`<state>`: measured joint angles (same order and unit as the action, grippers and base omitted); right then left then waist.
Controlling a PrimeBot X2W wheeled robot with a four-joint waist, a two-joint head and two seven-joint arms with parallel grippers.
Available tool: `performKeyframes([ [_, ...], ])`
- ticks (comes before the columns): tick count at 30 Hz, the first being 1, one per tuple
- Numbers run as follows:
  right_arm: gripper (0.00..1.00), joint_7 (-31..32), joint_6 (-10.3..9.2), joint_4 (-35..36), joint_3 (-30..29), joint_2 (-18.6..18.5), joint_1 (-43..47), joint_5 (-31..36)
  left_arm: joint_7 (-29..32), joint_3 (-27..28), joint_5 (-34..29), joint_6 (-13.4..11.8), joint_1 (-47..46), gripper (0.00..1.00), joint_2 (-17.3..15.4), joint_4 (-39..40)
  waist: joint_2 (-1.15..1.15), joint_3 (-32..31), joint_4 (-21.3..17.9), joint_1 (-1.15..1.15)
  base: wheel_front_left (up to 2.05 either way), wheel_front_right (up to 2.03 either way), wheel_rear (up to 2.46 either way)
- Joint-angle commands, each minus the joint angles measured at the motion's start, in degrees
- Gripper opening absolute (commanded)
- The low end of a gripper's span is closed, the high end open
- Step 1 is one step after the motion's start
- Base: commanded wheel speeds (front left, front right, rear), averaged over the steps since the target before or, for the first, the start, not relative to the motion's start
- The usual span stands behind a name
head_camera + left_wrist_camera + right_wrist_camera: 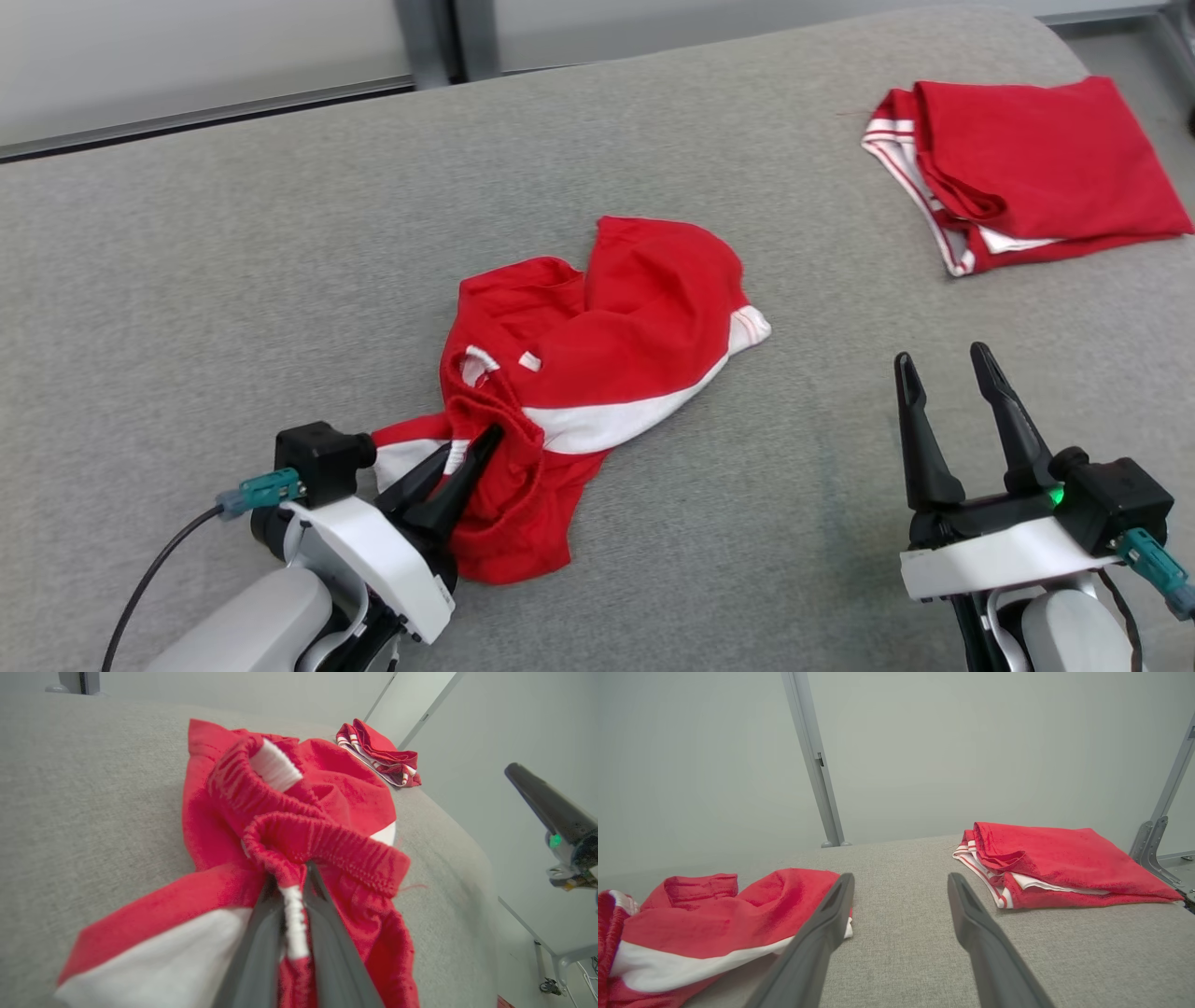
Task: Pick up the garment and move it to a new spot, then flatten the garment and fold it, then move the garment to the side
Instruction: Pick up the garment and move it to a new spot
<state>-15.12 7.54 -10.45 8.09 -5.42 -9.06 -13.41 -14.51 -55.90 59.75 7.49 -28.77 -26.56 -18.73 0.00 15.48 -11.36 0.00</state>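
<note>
Head view: the red shorts (616, 345) lie crumpled at the middle of the grey padded surface (233, 280). The left gripper (470, 441) is opening at their near end, while the right gripper (941, 357) hovers spread and empty, well apart from them. The step in hand looks like letting go of the shorts. A folded red garment (1036, 159) occupies the far right corner, so the bare stretch on the left and between the two piles is the open room.

Left wrist view: the fingers loosen on the elastic waistband (327, 844), with a white seam still between them. The next move calls for a clean release without dragging the loose legs. The surface rounds off at its right, beyond the cloth.

Right wrist view: the jaws stand wide, nothing between them, bare fabric ahead. The shorts lie to their left and the folded garment to their right, near the surface's edge.
</note>
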Motion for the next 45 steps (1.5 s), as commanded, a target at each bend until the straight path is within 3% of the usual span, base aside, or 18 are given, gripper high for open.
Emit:
performKeyframes([
  [1,1.00,0.0,-0.11,0.1,-0.2,-0.5,0.8,0.5,-0.4,0.7,-0.5,0.0,0.7,0.73,0.1,-0.7,0.00,0.0,2.0,0.00,0.00,0.00,0.00],
  [2,1.00,0.0,-0.11,0.1,-0.3,-0.6,1.0,0.4,-0.7,1.5,-0.7,0.0,1.6,1.00,0.6,-1.2,0.00,-0.3,2.7,0.00,0.00,0.00,0.00],
  [9,1.00,0.0,-0.11,-0.3,-0.2,-1.6,3.5,0.8,-0.7,17.6,-9.8,-0.3,12.2,1.00,3.7,2.0,0.00,-3.2,8.0,0.00,0.00,0.00,0.00],
  [12,1.00,0.0,-0.11,-0.3,-0.1,-2.3,4.8,1.1,-0.7,25.7,-15.3,-1.7,17.9,1.00,5.9,4.3,0.00,-5.0,10.3,0.00,0.00,0.00,0.00],
  [16,1.00,0.0,-0.10,-0.2,-0.1,-3.0,6.5,1.3,-0.6,35.7,-24.2,-4.8,24.4,1.00,10.7,8.8,0.00,-7.8,13.1,0.00,0.00,0.00,0.00],
  [17,1.00,0.0,-0.10,-0.3,0.2,-3.1,7.3,1.3,-0.6,40.1,-28.1,-6.4,27.4,1.00,13.6,11.0,0.00,-9.5,14.0,0.00,0.00,0.00,0.00],
  [22,1.00,0.0,-0.10,-0.5,0.7,-2.5,9.4,1.2,-0.6,47.1,-36.9,-9.1,33.8,1.00,19.6,15.1,0.00,-13.6,15.3,0.00,0.00,0.00,0.00],
  [29,1.00,0.0,-0.10,2.0,-0.3,-2.0,13.3,3.4,-0.6,52.4,-46.6,-9.6,39.9,1.00,23.0,19.5,0.00,-16.3,16.2,0.00,0.00,0.00,0.00],
  [36,1.00,0.0,-0.11,4.2,-1.7,-0.7,16.6,5.5,-0.6,51.8,-53.9,-8.8,42.5,1.00,23.5,21.5,0.00,-16.6,16.4,0.00,0.00,0.00,0.00],
  [45,1.00,0.0,-0.11,3.6,-2.0,0.2,16.5,5.6,-0.6,51.1,-55.4,-9.7,42.3,1.00,23.6,21.6,0.00,-16.4,15.9,0.00,0.00,0.00,0.00],
])
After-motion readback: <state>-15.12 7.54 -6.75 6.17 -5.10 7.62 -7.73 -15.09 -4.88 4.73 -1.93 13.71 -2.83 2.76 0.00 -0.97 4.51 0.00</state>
